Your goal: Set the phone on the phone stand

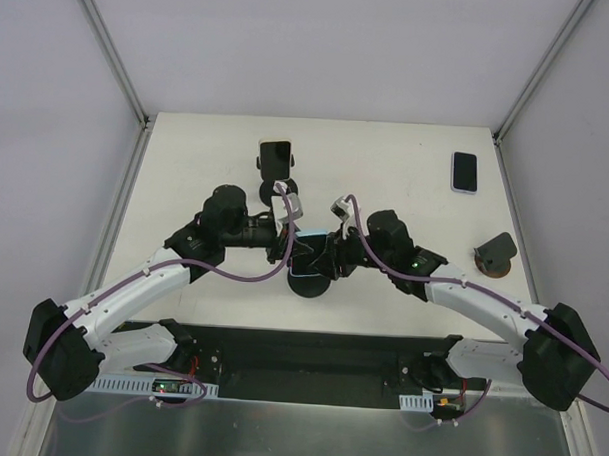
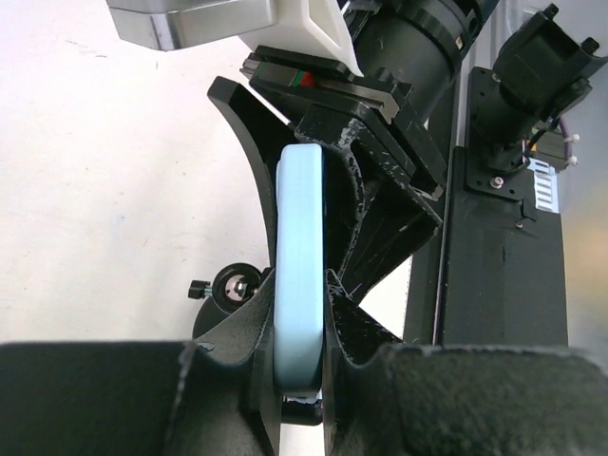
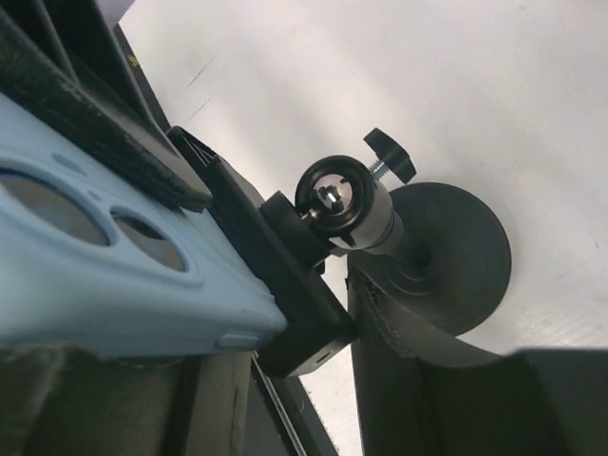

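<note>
The phone is held on edge in the left pincer, close to the phone stand at the worktop's near middle. Behind it, a second stand carries a second phone. At the far right lies a third phone, with a small stand nearer.

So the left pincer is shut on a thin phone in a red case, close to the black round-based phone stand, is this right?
Not quite: the left wrist view shows the left pincer shut on a thin phone in a light blue case, not red, close to the black round-based phone stand.
</note>
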`<move>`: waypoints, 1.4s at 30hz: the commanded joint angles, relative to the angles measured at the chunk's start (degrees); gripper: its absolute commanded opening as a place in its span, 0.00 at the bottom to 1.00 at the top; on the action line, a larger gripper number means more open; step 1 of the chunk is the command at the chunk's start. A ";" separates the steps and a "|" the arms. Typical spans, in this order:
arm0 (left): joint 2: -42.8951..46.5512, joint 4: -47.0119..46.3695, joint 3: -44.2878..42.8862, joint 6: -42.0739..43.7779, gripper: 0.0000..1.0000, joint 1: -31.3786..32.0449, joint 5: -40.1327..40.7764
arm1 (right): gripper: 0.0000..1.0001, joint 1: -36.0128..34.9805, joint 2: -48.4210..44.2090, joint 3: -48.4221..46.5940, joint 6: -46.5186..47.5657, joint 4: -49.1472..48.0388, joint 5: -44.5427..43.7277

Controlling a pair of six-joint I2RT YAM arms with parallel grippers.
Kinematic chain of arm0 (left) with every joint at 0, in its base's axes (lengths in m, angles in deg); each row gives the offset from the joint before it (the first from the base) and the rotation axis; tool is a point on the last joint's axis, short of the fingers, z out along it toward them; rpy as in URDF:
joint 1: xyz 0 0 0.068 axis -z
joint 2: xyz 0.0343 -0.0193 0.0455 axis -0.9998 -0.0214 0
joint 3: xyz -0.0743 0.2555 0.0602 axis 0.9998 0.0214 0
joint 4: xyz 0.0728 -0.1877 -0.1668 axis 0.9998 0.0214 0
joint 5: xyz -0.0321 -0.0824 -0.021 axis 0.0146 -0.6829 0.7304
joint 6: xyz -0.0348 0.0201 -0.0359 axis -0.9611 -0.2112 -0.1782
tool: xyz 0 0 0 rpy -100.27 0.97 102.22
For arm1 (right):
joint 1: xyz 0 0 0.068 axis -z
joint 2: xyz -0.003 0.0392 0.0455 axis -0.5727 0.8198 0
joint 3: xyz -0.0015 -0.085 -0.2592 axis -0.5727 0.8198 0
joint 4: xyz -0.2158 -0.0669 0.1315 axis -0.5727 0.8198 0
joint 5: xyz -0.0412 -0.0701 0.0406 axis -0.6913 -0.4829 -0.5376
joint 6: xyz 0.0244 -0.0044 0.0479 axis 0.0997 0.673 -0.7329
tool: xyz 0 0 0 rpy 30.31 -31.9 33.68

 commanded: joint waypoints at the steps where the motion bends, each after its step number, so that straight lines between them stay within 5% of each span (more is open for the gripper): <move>1: -1.00 -6.46 1.39 3.39 0.00 1.78 2.05 | 0.52 -1.77 0.68 -10.43 -2.53 7.02 0.81; 3: -0.65 -6.37 1.48 3.04 0.00 1.78 0.55 | 0.77 -1.60 -2.21 -10.43 2.55 11.05 1.88; 6: -1.08 -6.28 1.31 3.30 0.00 1.78 -0.50 | 0.96 -1.25 -8.62 -9.12 7.75 16.77 -1.87; 11: -3.28 -6.02 -1.06 2.86 0.00 1.69 -2.17 | 0.96 -0.02 -20.85 -4.11 7.59 18.89 -14.53; 16: -3.37 -5.93 -1.24 0.76 0.03 1.60 0.72 | 0.96 0.07 -21.92 -3.49 4.96 19.42 -16.32; 22: -1.44 -4.96 -1.95 -3.46 0.74 0.90 3.01 | 0.96 -3.35 -18.05 -5.42 1.27 19.59 -21.84; 24: 1.27 -4.87 -1.25 -3.99 0.81 0.38 2.92 | 0.96 -6.33 -17.52 -6.38 0.47 19.59 -27.90; 31: 13.75 -0.15 0.60 -3.74 0.88 -3.13 8.35 | 0.96 -14.16 -11.99 -13.22 -5.15 23.36 -41.79; 37: 21.41 2.68 -0.19 -2.86 0.92 -3.32 36.11 | 0.96 -18.99 -4.26 -21.06 -13.50 31.80 -53.04; 42: 22.47 1.28 0.86 -1.97 0.93 -3.49 38.09 | 0.96 -21.46 -0.30 -24.66 -13.68 32.76 -55.51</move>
